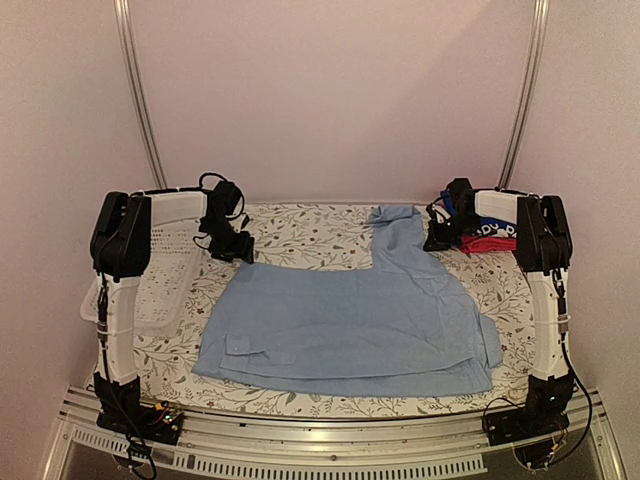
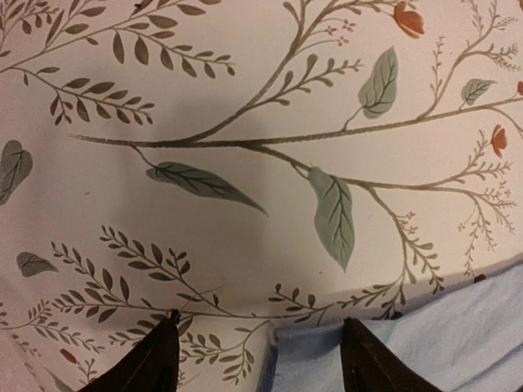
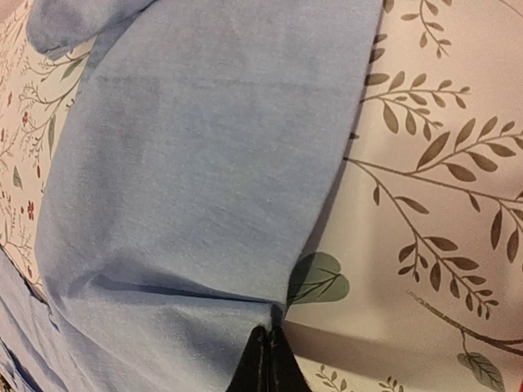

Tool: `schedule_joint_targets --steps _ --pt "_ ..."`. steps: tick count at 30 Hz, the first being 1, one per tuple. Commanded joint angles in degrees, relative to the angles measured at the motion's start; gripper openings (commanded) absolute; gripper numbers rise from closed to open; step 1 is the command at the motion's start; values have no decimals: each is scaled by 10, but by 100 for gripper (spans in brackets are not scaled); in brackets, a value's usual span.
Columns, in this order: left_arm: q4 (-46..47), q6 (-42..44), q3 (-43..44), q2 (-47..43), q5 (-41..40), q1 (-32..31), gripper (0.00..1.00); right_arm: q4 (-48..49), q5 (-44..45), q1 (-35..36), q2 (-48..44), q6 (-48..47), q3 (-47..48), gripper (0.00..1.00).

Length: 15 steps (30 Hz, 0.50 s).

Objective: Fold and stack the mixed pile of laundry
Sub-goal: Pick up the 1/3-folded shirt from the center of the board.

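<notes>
Right fingers (image 3: 260, 367) pressed together, pinching light-blue shirt (image 3: 204, 163) edge | left fingers (image 2: 151, 367) spread, shirt corner between | step: first fold | next: left closes on corner

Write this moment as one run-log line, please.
left tool: open, above light-blue shirt corner | right tool: shut on light-blue shirt edge | light-blue shirt: spread on floral table cover

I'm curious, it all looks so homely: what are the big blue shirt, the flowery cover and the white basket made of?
Shirt: soft woven cloth, matte, probably cotton; it creases and drapes.
Cover: smooth, flat printed sheet; cloth or vinyl, hard to tell.
Basket: white plastic by its look, stiff and perforated.
</notes>
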Motion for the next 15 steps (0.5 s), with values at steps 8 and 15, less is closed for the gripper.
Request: schedule_joint_targets --steps 8,15 --pt "2 58 29 22 128 17 50 0 -54 3 -10 -6 3 0" --pt "3 86 30 29 169 12 29 0 -40 3 -29 1 11 0"
